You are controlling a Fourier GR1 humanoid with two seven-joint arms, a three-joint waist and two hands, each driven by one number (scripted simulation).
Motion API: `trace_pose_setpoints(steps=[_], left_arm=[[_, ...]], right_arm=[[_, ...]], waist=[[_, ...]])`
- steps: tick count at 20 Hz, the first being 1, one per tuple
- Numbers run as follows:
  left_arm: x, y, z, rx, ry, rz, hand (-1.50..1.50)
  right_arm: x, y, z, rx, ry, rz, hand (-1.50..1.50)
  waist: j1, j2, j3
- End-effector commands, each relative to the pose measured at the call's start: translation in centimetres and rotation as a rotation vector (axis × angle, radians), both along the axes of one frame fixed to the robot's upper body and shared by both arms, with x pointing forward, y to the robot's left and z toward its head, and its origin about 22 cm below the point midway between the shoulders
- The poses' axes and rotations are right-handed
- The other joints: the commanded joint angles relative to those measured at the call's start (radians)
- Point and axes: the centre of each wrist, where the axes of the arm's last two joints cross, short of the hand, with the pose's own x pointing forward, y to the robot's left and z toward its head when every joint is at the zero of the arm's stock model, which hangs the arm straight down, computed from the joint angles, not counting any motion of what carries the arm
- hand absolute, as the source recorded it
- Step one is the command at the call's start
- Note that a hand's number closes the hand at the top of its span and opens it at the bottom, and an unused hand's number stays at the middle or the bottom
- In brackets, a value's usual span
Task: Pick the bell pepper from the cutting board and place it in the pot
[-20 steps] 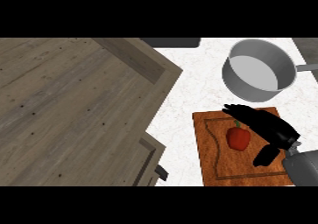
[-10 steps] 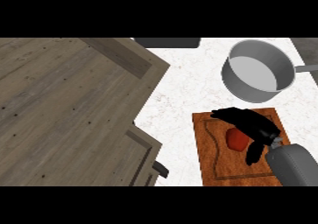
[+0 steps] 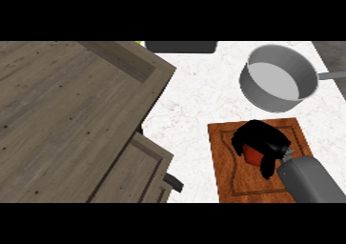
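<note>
The wooden cabinet (image 3: 63, 119) occupies the area left of the cutting board (image 3: 235, 183). The white surface (image 3: 189, 112) carries the board. The pot (image 3: 267, 95) stands beyond the board's far end, apart from it, mouth up to receive the load. The right hand (image 3: 263, 138) covers the board's far half from above, fingers curled round the bell pepper (image 3: 253, 155) to enclose it for lifting. Only a red patch of the pepper shows beneath the fingers, on the board. The left hand is not in view.
</note>
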Motion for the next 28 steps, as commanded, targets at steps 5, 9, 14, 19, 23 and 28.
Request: trace_pose_setpoints(steps=[5,9,14,19,23,28], left_arm=[[-1.2,-0.6,0.3,-0.028,-0.001,0.003,0.0],[0.7,-0.6,-0.4,-0.032,-0.005,0.024,0.0],[0.5,-0.4,0.0,-0.023,0.009,0.025,0.0],[0.1,0.3,-0.6,-0.026,-0.015,0.005,0.0],[-0.2,0.1,1.2,-0.027,-0.009,0.022,0.0],[0.5,-0.8,-0.2,-0.031,-0.013,0.016,0.0]], right_arm=[[-1.5,0.1,0.3,0.038,-0.154,-0.092,1.5],[-3.4,-1.6,4.3,0.076,-0.229,-0.159,1.5],[-9.9,11.6,4.9,0.197,-0.23,-0.026,1.5],[-13.3,13.2,8.3,0.279,-0.349,-0.204,1.5],[-14.7,11.8,11.6,0.333,-0.468,-0.38,1.5],[-12.5,6.4,14.2,0.423,-0.639,-0.521,1.5]], waist=[[0.001,0.011,0.017],[-0.02,0.011,0.016],[-0.022,0.006,0.015],[-0.02,0.009,0.016],[-0.017,0.006,0.017],[-0.012,0.015,0.018]])
